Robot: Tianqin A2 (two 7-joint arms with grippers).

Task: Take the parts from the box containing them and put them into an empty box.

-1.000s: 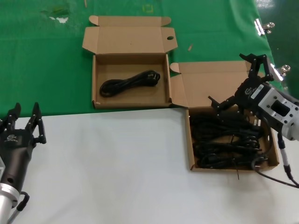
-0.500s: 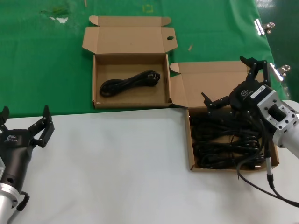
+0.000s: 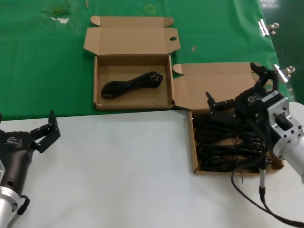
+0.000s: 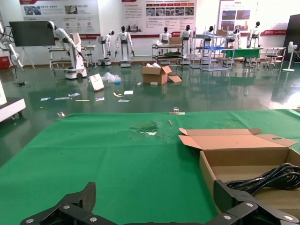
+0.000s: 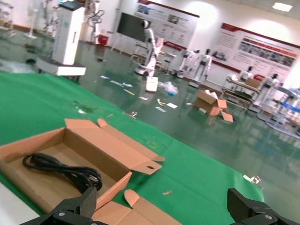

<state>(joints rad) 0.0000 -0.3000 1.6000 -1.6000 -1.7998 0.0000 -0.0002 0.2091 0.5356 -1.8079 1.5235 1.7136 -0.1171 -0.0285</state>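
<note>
The box containing the parts [image 3: 194, 148] lies at the right, packed with several black cord coils [image 3: 227, 142], its lid [image 3: 216, 83] folded back. My right gripper [image 3: 233, 85] hovers open over that box's far end, well above the cords, holding nothing. The other box [image 3: 96, 80] sits farther left on the green mat with a single coiled cord [image 3: 132, 84] inside; the same box [image 5: 28, 180] and cord [image 5: 61, 171] show beyond the right gripper [image 5: 164, 206]. My left gripper [image 3: 26, 122] rests open at the near left, empty. Past the left gripper [image 4: 154, 201] that box [image 4: 208, 171] and cord [image 4: 274, 174] appear.
A green mat [image 3: 47, 57] covers the far table; the near part is white tabletop [image 3: 118, 171]. Metal clips [image 3: 268, 26] lie at the far right edge. A black cable [image 3: 261, 187] hangs from my right arm in front of the full box.
My right gripper has turned over the full box's far end. My left gripper's fingers have spread from narrow to wide apart.
</note>
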